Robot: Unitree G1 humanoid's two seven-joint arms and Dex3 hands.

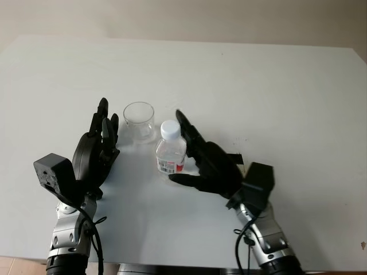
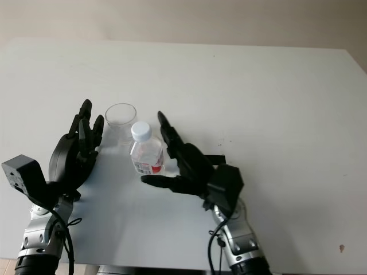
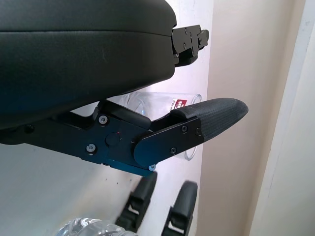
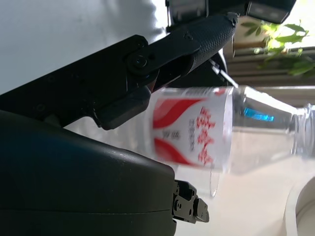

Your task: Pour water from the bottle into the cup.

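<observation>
A small clear water bottle (image 1: 171, 152) with a white cap and a red-and-white label stands upright near the middle of the white table (image 1: 275, 91). Just behind it to the left stands a clear plastic cup (image 1: 139, 120). My right hand (image 1: 189, 152) is open around the bottle's right side. Its fingers (image 1: 192, 137) run up beside the bottle and its thumb (image 1: 182, 179) lies by the base. The right wrist view has the labelled bottle (image 4: 192, 130) just beyond the fingers. My left hand (image 1: 103, 134) is open, left of the cup (image 3: 162, 101).
The table's far edge meets a beige wall, and its right edge runs along the right of the head views. The near edge lies under both forearms. A small dark speck (image 1: 222, 55) marks the far tabletop.
</observation>
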